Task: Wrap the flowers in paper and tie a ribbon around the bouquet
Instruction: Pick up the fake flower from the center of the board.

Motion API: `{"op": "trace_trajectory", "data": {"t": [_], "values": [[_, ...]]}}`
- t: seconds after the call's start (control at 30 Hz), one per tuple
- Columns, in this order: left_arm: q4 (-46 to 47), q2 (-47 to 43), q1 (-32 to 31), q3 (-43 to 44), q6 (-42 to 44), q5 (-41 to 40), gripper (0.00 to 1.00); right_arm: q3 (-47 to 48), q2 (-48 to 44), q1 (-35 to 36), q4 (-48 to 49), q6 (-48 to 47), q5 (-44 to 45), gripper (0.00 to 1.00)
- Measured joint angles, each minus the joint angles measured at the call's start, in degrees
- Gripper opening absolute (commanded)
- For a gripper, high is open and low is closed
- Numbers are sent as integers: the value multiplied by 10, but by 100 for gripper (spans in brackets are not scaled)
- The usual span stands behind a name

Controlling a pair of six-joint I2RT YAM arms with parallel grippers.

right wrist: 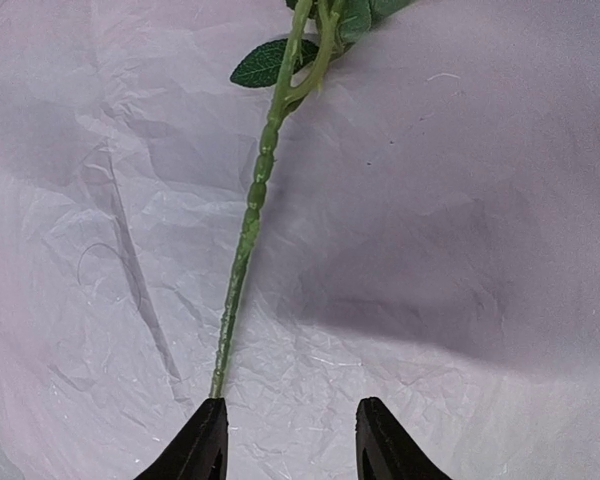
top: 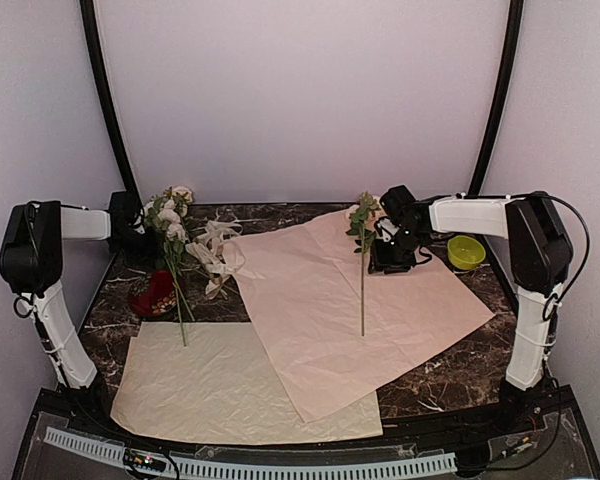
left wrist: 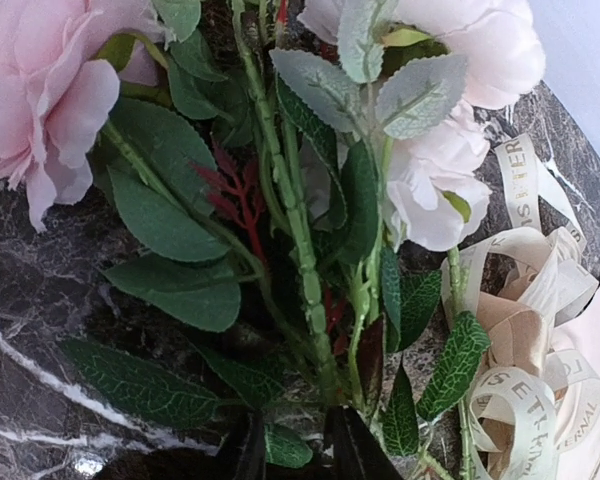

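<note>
Cream sheet: a pale cream-beige sheet (top: 210, 385) lies nearest the arm bases on the dark marble table (top: 450, 375). Its right part is tucked under the pink sheet.
Paper: the large pink paper (top: 320, 320) is spread flat and crinkled across the middle of the table.
Single rose: one rose (top: 362, 280) lies on the pink paper. Its stem points toward the near edge, and its leaves and head are at the far end.
Right gripper: the right gripper (right wrist: 290, 430) hangs over the paper by the leafy end of that rose, jaws apart and holding nothing. In the right wrist view the stem runs up to the tip of one finger, outside the gap.
Red object: something small and dark red (top: 155, 293) sits just beyond the cream sheet's far edge; I cannot tell what it is.
Flowers: the rest of the flowers (left wrist: 300, 220) are at the far left, with pink and cream heads up and stems slanting down onto the cream sheet.
Left gripper: the left gripper (left wrist: 300, 450) has the tip of one finger at the gathered stems. Only a leaf shows between its fingers.
Cream ribbon: a pale tangle (left wrist: 540, 290) lies between the flowers and the paper. It is printed with capitals, only fragments readable — "STER", "ERNAL".
Tan ribbon: a crumpled tan ribbon (left wrist: 508, 335) shows among those loops.
Bowl: a yellow-green bowl (top: 466, 251) stands at the far right, just beyond the paper's edge.
</note>
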Motion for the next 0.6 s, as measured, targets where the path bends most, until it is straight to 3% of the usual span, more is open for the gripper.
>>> {"op": "trace_trajectory", "data": {"t": [0.17, 0.33, 0.6], "values": [[-4, 10, 0, 7, 0, 5, 20, 0, 3, 1, -2, -2, 0, 44], [-14, 10, 0, 37, 9, 2, 27, 0, 4, 2, -7, -4, 0, 44], [-45, 10, 24, 179, 27, 3, 30, 0, 4, 2, -12, -8, 1, 44]]}}
